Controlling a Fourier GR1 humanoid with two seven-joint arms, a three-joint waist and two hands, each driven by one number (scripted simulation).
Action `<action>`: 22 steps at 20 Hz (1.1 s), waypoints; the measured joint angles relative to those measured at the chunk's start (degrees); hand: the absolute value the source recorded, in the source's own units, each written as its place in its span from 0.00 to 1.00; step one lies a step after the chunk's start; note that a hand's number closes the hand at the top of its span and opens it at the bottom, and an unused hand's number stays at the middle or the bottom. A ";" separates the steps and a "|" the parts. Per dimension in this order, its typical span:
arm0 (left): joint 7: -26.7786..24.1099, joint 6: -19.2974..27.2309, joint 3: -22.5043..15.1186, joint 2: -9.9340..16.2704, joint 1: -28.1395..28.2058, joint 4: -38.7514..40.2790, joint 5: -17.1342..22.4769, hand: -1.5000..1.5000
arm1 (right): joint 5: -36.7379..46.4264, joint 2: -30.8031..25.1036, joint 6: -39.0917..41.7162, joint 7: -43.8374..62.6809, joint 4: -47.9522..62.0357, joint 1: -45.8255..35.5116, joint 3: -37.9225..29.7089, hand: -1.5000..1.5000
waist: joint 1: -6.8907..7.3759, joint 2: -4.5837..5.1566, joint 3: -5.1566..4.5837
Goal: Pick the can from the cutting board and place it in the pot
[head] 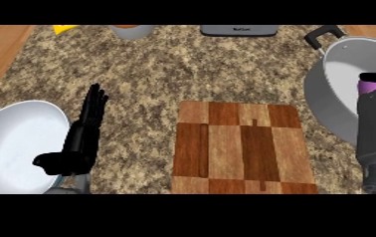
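The can is seen as a purple sliver at the right edge, above the pale inside of the pot, with the cutting board lying bare to the left of it. It is partly hidden by the right hand, which shows only as a dark piece at the top of the upright grey forearm; the can appears to be carried by that hand, but how the fingers sit cannot be told. The can's long axis cannot be made out either. The coming move is judged to be a short lowering and release, since the pot's bowl lies directly beneath. The pot's near rim and its black handle are to be kept clear of. The left hand rests beside the white plate, fingers straight, well apart from the pot.
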 measured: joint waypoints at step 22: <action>0.85 -0.30 0.97 -1.13 0.89 -1.22 -1.20 0.50 | -18.95 15.18 -18.81 -5.86 -42.51 31.06 11.14 0.00 | -0.91 -0.34 -0.17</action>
